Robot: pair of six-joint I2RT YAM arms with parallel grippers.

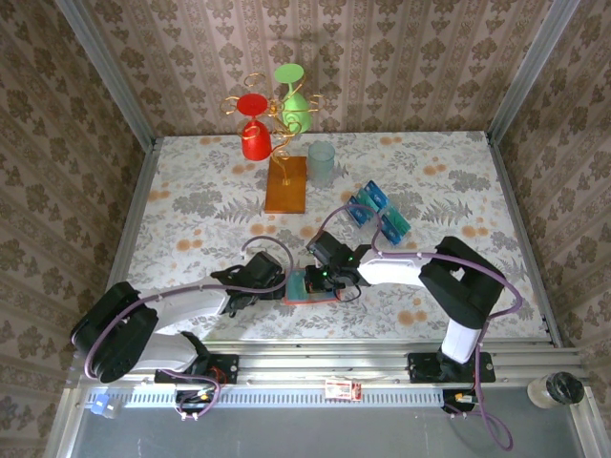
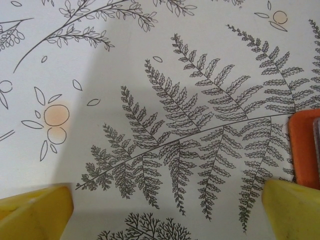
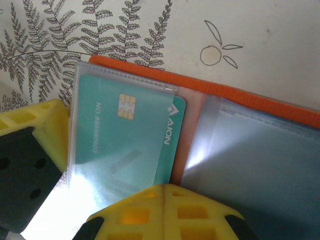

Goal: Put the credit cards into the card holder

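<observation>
- Orange-red card holder [image 1: 310, 288] lies open, mostly hidden beneath right gripper [image 1: 323, 279].
- Teal card [image 3: 125, 135] sits in its clear sleeve [image 3: 90, 80], lower end covered by the clenched jaws.
- Left gripper [image 2: 164, 209] just left of holder, jaws spread, empty.
- Loose cards [image 1: 378, 212] beyond holder, overlapping; count unclear.

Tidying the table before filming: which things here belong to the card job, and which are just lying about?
Job: card holder, teal card in its sleeve, loose credit cards.
Lying about: wire stand, red cup, green cup, pale tumbler.
</observation>
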